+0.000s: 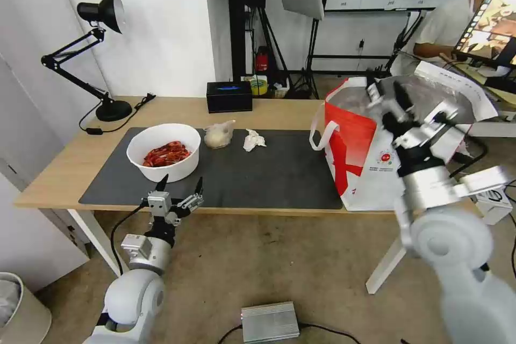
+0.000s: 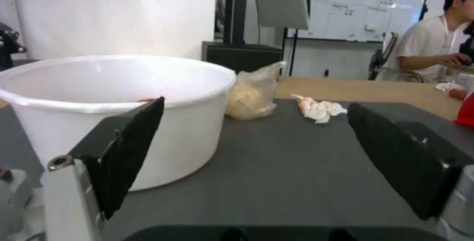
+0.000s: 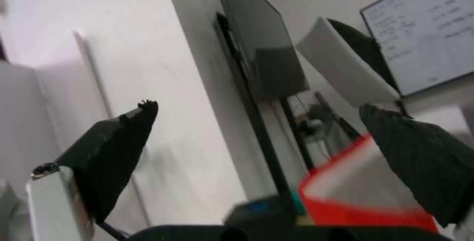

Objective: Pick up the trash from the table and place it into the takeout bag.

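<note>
We found the left gripper point(image 1: 180, 184) spread wide and empty at the table's point(image 1: 59, 169) front edge, just before the white bowl point(image 1: 164, 151) of red shells near the mat's point(image 1: 279, 174) left end. The small bag point(image 1: 219, 135) and tissue point(image 1: 253, 140) lay nearer the mat's back edge. The right gripper point(image 1: 388, 95), fingers parted, hung over the takeout bag point(image 1: 357, 156) at the right end. Best, we judged, to pinch the bowl's rim and lift level so shells stayed in.

right hand point(image 1: 388, 92) over takeout bag point(image 1: 359, 156) (fingers spread)
</note>
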